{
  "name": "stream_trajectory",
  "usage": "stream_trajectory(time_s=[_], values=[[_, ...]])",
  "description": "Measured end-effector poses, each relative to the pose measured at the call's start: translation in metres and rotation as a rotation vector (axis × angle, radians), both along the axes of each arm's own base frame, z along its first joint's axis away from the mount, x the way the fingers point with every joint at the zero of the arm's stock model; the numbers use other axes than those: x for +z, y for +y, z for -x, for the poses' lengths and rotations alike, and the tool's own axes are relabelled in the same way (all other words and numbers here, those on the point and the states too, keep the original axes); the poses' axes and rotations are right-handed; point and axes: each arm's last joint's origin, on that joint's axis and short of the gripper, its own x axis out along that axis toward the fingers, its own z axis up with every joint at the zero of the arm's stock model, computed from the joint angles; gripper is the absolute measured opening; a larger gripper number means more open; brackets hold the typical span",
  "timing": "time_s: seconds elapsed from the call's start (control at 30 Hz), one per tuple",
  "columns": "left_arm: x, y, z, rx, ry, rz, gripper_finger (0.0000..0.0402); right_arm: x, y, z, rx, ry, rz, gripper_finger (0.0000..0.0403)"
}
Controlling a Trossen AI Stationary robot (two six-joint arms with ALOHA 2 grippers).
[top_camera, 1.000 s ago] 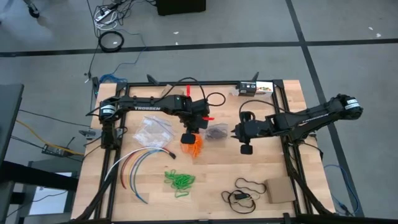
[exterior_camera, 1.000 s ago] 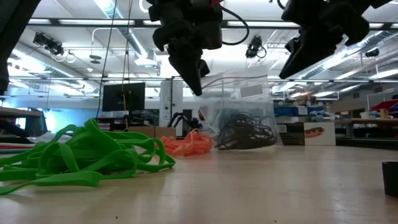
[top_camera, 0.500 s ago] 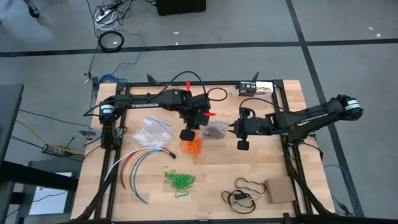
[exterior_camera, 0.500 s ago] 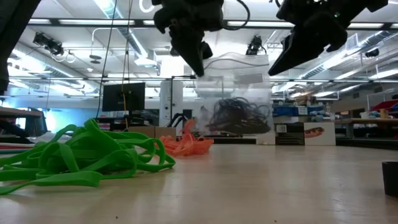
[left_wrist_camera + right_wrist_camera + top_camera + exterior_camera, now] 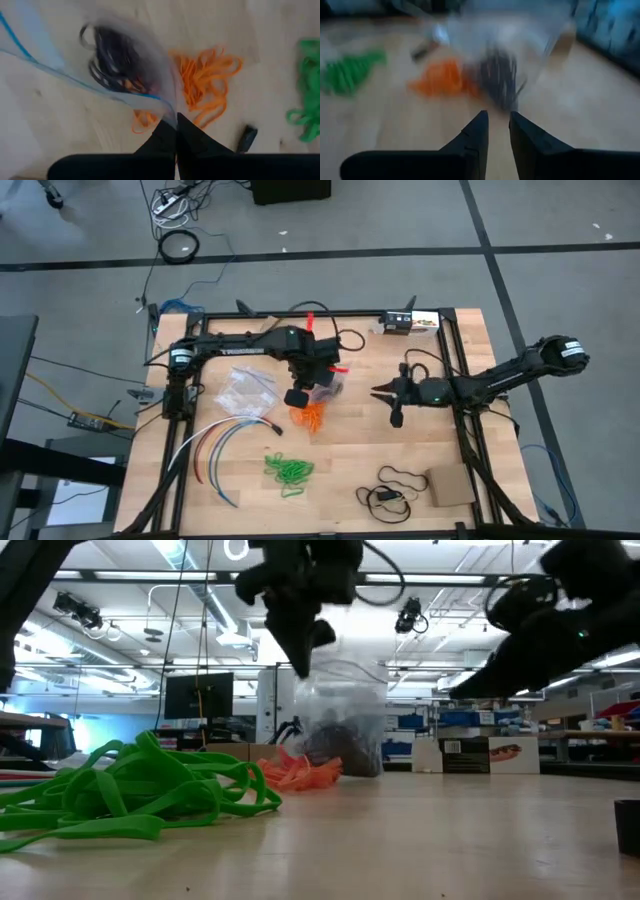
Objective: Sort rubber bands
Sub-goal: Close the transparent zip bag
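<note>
Low view: left gripper (image 5: 310, 640) pinches clear bag (image 5: 345, 710) of dark rubber bands (image 5: 342, 745), hanging upright; right gripper (image 5: 497, 125) slightly parted.

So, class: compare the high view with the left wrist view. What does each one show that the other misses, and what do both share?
Only the high view shows the right gripper, the coloured cables and an empty clear bag. Only the left wrist view shows the left gripper pinching the bag of dark bands by its edge. Both show orange bands and green bands.
</note>
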Motion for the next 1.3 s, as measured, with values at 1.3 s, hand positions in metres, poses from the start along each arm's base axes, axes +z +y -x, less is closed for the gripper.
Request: stream_trajectory(time_s=[1.3], values=[[0.03, -0.015, -0.013, -0.057, 0.062, -0.057, 0.0, -0.017, -0.04, -0.026, 0.218, -0.132, -0.018, 0.0066]])
